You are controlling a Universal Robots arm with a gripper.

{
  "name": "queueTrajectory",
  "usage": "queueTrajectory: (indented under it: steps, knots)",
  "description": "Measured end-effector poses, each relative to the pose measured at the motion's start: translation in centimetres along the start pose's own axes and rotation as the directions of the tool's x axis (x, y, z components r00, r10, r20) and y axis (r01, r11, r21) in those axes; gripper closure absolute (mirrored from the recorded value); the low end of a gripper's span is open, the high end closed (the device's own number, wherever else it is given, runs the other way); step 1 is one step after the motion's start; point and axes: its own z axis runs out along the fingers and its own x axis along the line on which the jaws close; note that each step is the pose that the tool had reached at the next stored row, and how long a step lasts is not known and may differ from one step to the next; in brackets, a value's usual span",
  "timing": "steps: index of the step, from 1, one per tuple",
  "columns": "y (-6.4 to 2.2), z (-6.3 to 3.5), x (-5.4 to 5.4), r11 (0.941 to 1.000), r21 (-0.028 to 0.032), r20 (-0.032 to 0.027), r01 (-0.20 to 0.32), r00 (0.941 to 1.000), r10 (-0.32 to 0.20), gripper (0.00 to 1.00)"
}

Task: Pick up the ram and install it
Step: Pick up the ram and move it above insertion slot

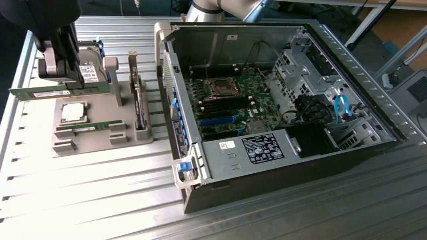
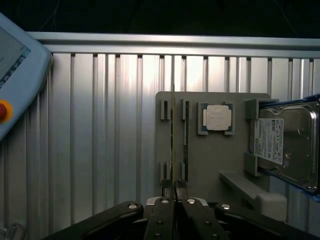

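Note:
The ram (image 1: pixel 37 93) is a long green stick held level above the grey parts tray (image 1: pixel 100 145) at the exterior view's left. My black gripper (image 1: pixel 67 84) is shut on its top edge. In the wrist view the ram (image 2: pixel 172 135) appears edge-on as a thin line running out from between my fingers (image 2: pixel 165 207), with the gripper (image 2: pixel 173 189) over the tray's outer slot. The open computer case (image 1: pixel 220 165) lies to the exterior view's right, its motherboard (image 1: pixel 230 107) exposed with dark memory slots beside the processor socket (image 1: pixel 220 89).
On the tray sit a silver processor (image 1: pixel 72 111) (image 2: pixel 218 117), another green stick (image 1: pixel 87 127), an upright dark expansion card (image 1: pixel 138 107) and a hard drive (image 2: pixel 285 150). A teach pendant with a red button (image 2: pixel 15 75) lies on the slatted metal table (image 1: pixel 100 200).

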Motion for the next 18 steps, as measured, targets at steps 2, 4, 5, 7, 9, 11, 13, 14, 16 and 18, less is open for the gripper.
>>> queueTrajectory:
  steps: [2, 4, 5, 7, 9, 11, 13, 14, 16, 18]
  knots:
    - [0.01, -0.33, 0.0, 1.0000, 0.0000, 0.0000, 0.000, 1.0000, 0.000, 0.88]
    - [0.02, -0.58, 0.0, 1.0000, 0.0000, 0.0000, 0.000, 1.0000, 0.000, 0.88]
    - [0.03, -0.68, 0.0, 1.0000, 0.0000, 0.0001, 0.000, 1.0000, 0.000, 0.88]
    - [0.04, -0.95, 0.0, 1.0000, 0.0001, 0.0000, 0.000, 1.0000, 0.000, 0.88]
    - [0.05, -1.15, 0.0, 1.0000, 0.0001, 0.0001, 0.000, 1.0000, 0.000, 0.88]
    - [0.05, -1.17, 0.0, 1.0000, 0.0001, 0.0001, 0.000, 1.0000, 0.000, 0.88]
    - [0.05, -1.18, 0.0, 1.0000, 0.0000, 0.0000, 0.000, 1.0000, 0.000, 0.88]
    - [0.05, -1.18, 0.0, 1.0000, 0.0000, 0.0000, 0.000, 1.0000, 0.000, 0.88]
    - [0.05, -1.28, 0.0, 1.0000, -0.0002, -0.0001, 0.000, 1.0000, 0.000, 0.88]
    - [0.06, -1.43, 0.0, 1.0000, 0.0001, 0.0001, 0.000, 1.0000, 0.000, 0.88]
